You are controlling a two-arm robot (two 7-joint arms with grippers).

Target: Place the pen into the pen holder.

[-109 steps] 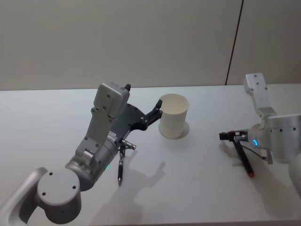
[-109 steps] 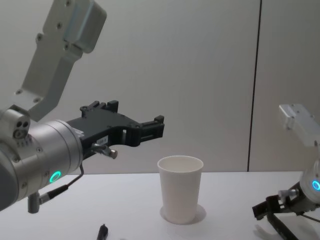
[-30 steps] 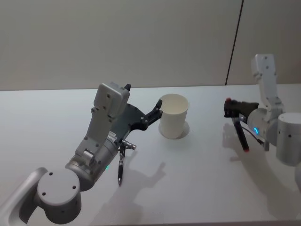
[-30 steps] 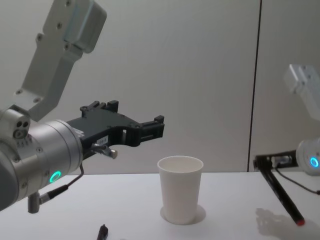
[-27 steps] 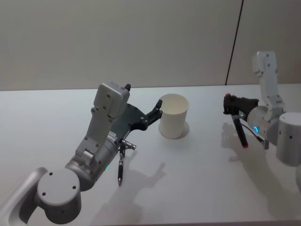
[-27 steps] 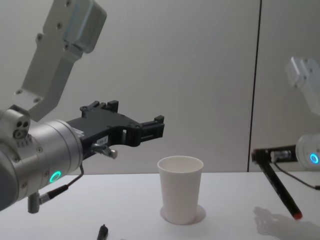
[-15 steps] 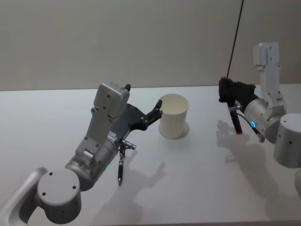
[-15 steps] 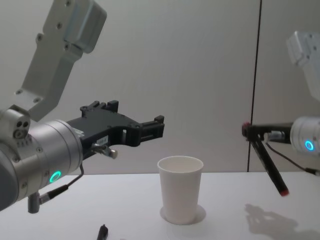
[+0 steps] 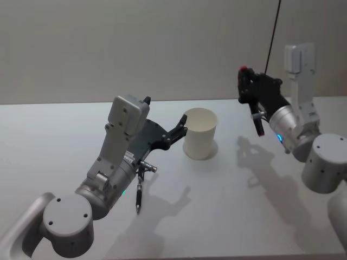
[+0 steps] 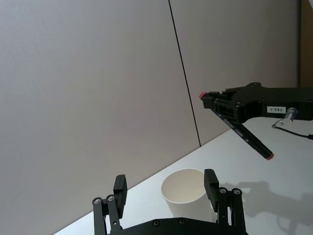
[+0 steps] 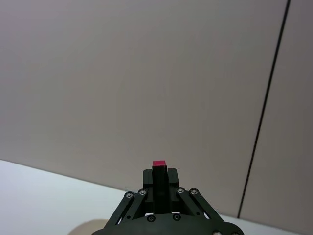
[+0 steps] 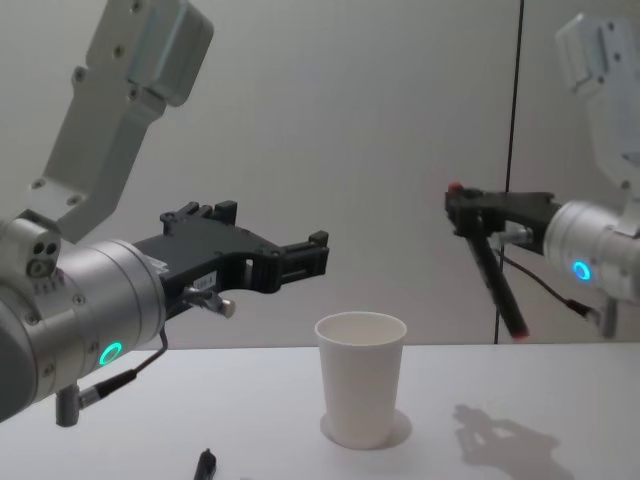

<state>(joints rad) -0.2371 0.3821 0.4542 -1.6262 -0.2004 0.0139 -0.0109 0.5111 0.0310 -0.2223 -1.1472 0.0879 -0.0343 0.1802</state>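
Only the right arm has moved since the earlier frames, raising the pen (image 12: 495, 275) off the desk (image 9: 244, 206) and bringing it nearer the white paper cup (image 12: 361, 385). At left, the left claw (image 9: 178, 131) hangs released above the desk, fingers spread, just beside the cup's rim. Under that arm a second pen (image 9: 139, 196) lies flat on the desk. The cup stands upright in the middle. To its right the right claw (image 12: 468, 212) is clenched on the pen's upper end; the pen slants down in the air, apart from the cup
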